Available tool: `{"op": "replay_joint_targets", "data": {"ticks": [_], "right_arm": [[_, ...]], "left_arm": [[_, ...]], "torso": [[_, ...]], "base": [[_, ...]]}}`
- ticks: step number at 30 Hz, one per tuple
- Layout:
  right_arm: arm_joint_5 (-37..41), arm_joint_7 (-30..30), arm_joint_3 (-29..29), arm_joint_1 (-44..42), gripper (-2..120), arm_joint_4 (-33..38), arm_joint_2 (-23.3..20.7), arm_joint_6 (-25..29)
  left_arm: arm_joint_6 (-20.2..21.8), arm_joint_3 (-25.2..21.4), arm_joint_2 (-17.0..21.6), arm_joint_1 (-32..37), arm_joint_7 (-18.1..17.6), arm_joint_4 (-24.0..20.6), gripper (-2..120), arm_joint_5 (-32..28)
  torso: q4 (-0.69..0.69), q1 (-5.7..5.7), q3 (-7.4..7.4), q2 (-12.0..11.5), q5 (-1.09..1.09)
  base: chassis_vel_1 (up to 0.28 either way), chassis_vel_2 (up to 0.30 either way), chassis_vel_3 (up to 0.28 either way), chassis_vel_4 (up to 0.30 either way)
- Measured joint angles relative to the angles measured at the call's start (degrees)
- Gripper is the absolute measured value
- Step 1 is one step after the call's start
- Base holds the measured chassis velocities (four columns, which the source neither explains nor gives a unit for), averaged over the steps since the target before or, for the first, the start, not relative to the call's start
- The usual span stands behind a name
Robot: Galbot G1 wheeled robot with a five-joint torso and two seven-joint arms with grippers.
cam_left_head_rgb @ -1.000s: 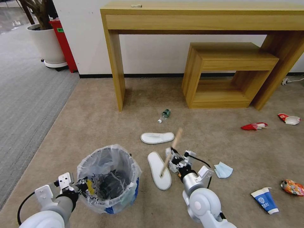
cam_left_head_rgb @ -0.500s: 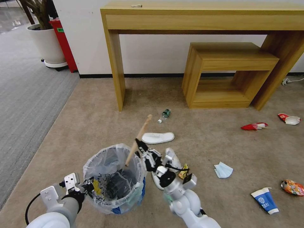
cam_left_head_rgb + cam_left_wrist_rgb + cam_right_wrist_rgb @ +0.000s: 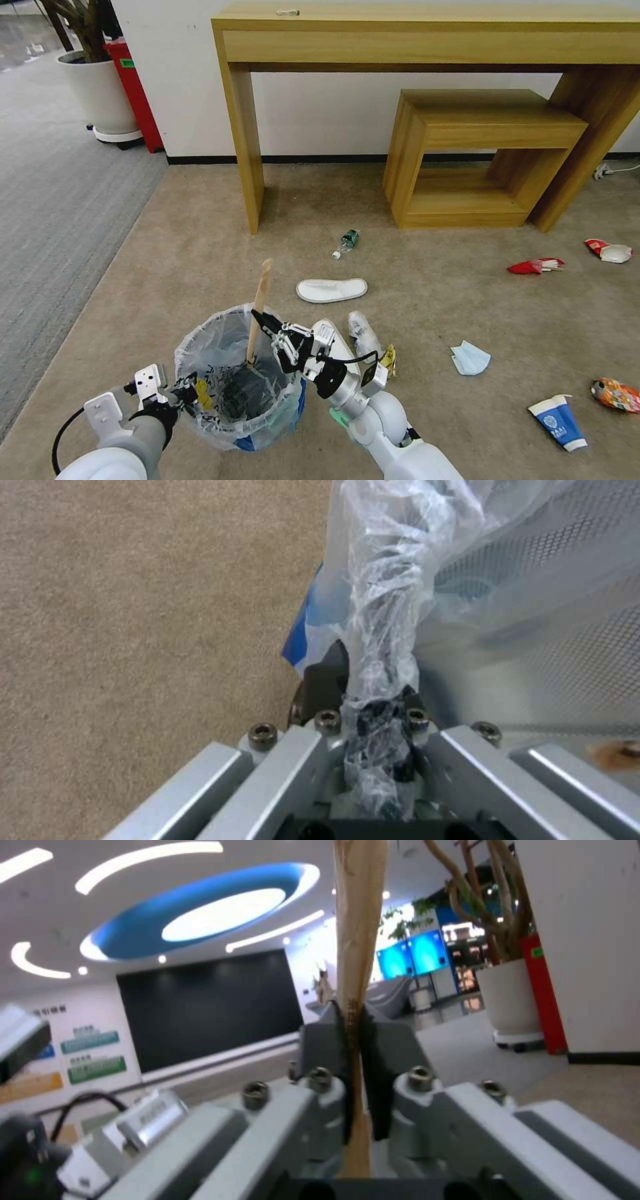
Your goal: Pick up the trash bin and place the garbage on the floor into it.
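Observation:
The trash bin (image 3: 267, 413), lined with a crinkled clear bag, stands on the beige floor (image 3: 200, 253) at the lower left. My left gripper (image 3: 183, 390) is shut on its bagged rim (image 3: 380, 645). My right gripper (image 3: 263, 323) is shut on the wooden stick (image 3: 259, 293), which stands nearly upright with its lower end inside the bin; the jaws clamp the stick (image 3: 360, 940) at mid-length. Garbage lies around: a white slipper (image 3: 331, 289), a second slipper (image 3: 327, 330) partly behind my right arm, a green-label bottle (image 3: 347, 241), a blue face mask (image 3: 470, 358), a blue-white cup (image 3: 559, 421).
An orange wrapper (image 3: 615, 393), a red wrapper (image 3: 533, 266) and a red-white cup (image 3: 608, 250) lie far right. A wooden console table (image 3: 427, 33) and low bench (image 3: 480, 147) stand against the wall. Grey ribbed carpet (image 3: 53, 200), a planter (image 3: 100, 93) and a red box (image 3: 137, 93) are at the left.
My right gripper carried the stick leftward from above the near slipper to over the bin, and the stick's lower end now dips inside. The bin and left gripper shifted slightly right.

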Motion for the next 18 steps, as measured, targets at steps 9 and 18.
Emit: {"op": "replay_joint_targets", "data": {"ticks": [9, 18], "right_arm": [[-0.6, 0.4, 0.6, -0.2, 43, 0.0, -0.8, -0.1], [-0.1, 6.8, 2.4, -1.7, 76, 2.8, -1.2, -0.3]], "left_arm": [[0.0, -0.4, 0.2, 0.4, 0.0, -0.2, 0, 0.2], [0.0, -0.5, 0.4, 0.5, 0.0, -0.3, 0, 0.3]], "torso": [[0.00, 0.00, 0.00, 0.0, 0.00], [0.00, 0.00, 0.00, 0.0, 0.00]], "base": [[0.000, 0.000, 0.000, 0.000], [0.000, 0.000, 0.000, 0.000]]}}
